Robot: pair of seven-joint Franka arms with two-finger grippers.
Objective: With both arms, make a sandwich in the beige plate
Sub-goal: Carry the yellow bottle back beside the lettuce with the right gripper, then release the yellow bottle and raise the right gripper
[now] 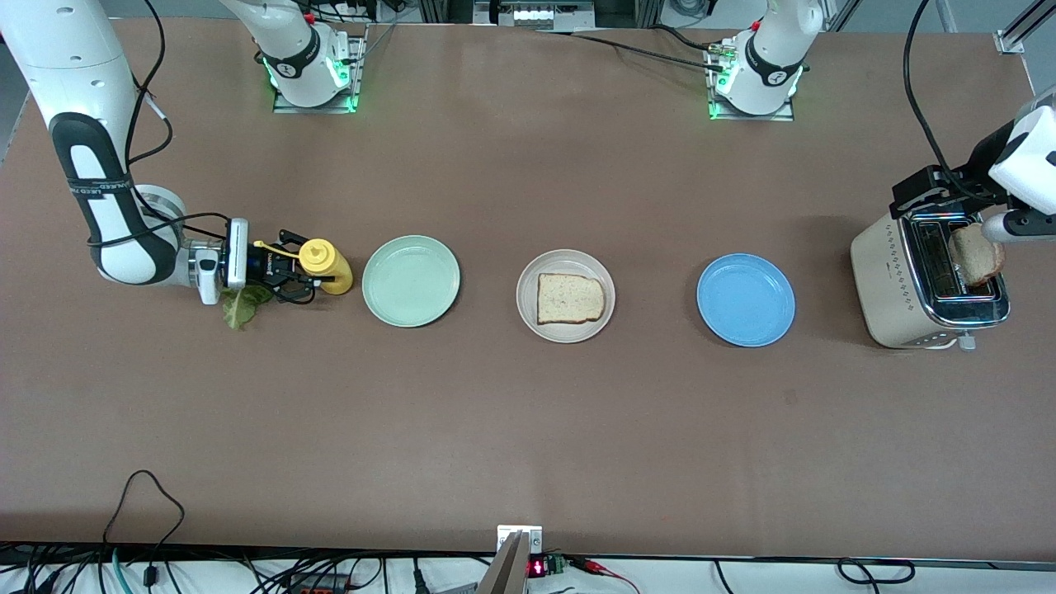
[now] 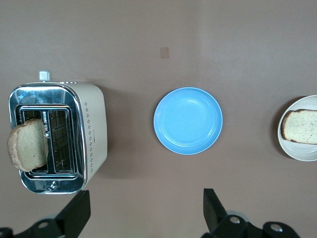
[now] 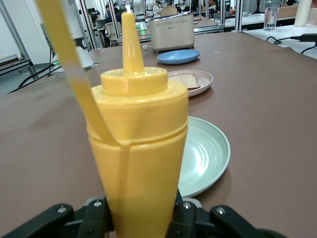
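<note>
Front view: round pale beige plate [image 1: 566, 296] mid-table holds one squarish light-brown bread slice [image 1: 570, 298]; right gripper [image 1: 289, 266], low at its arm's end, is clamped on a yellow plastic squeeze bottle [image 1: 324, 266]. Left wrist view: left gripper [image 2: 143, 210], fingers spread wide with nothing between them, is over the table beside a cream-and-chrome toaster [image 2: 57, 137] with a second bread slice [image 2: 28, 144] sticking out. Right wrist view: the bottle [image 3: 136, 148] fills the jaws.

A wide brown table [image 1: 528, 429] fronts a bright lab with desks.
</note>
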